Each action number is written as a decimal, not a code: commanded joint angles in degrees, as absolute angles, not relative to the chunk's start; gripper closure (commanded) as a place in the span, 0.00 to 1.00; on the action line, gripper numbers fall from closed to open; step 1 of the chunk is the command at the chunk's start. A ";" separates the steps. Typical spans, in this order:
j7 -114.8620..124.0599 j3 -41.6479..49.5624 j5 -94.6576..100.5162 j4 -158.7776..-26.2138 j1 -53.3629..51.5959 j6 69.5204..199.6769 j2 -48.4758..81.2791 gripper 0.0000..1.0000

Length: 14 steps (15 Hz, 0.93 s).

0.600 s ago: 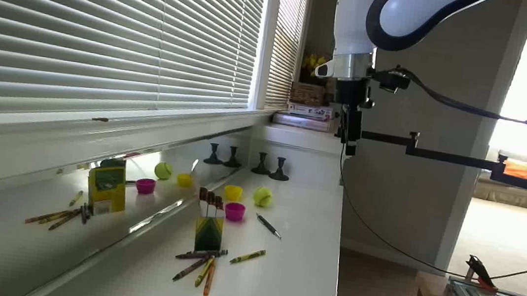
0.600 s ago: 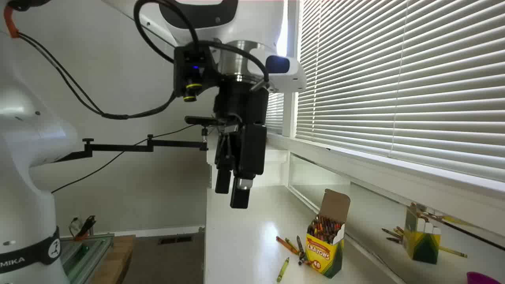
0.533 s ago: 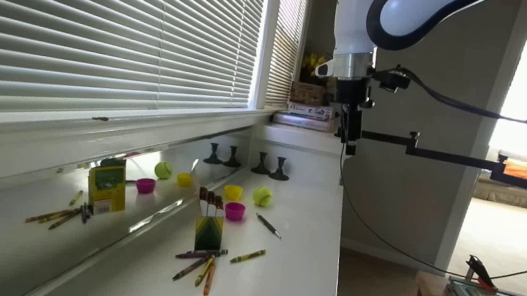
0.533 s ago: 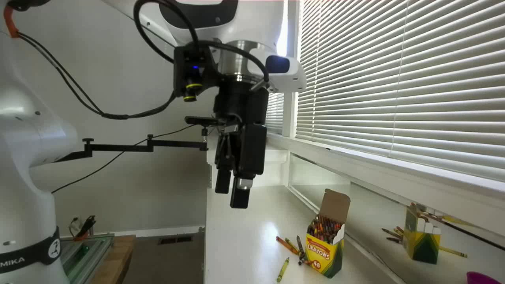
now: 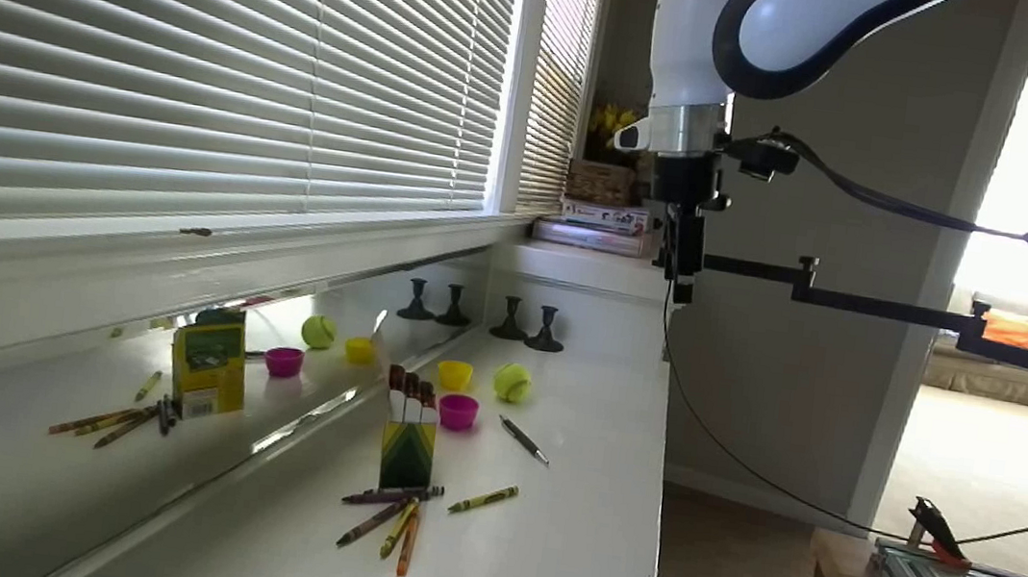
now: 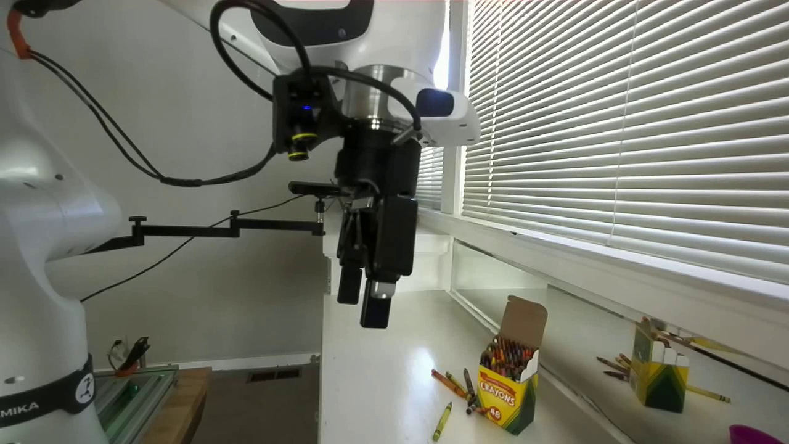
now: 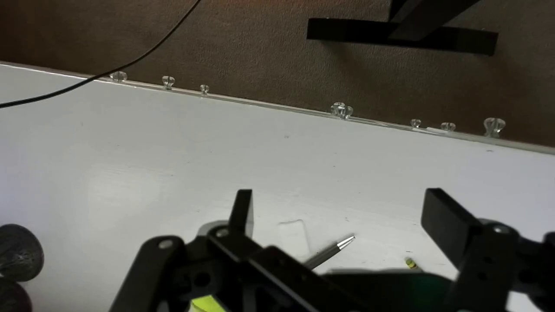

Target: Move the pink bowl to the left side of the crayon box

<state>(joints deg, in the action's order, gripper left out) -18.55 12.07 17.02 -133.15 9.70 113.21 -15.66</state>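
Observation:
The pink bowl [image 5: 458,412] sits upright on the white counter, just behind and to the right of the crayon box [image 5: 407,455] in an exterior view. The green-and-yellow crayon box [image 6: 506,394] stands upright with its lid open and crayons inside in an exterior view. There, only part of the bowl's mirror reflection shows at the bottom right corner. My gripper [image 5: 681,286] hangs high above the counter, well away from both, and also shows in an exterior view [image 6: 362,300]. In the wrist view my gripper [image 7: 338,212] is open and empty. Bowl and box do not show there.
A yellow bowl [image 5: 455,376], a tennis ball [image 5: 513,383] and a pen [image 5: 524,441] lie near the pink bowl. Several loose crayons [image 5: 404,528] lie before the box. Dark candlesticks [image 5: 546,331] stand farther back. A mirror [image 5: 308,401] runs along the window side. The counter edge borders the floor.
The arm and gripper have shifted only very slightly, a touch lower in an exterior view. The bowl, the box and the other objects have not moved.

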 commanded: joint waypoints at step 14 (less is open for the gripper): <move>-5.55 12.81 0.46 -108.05 11.84 122.02 15.16 0.00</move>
<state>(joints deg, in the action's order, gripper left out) -11.20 13.47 2.54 -112.86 10.82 118.77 9.47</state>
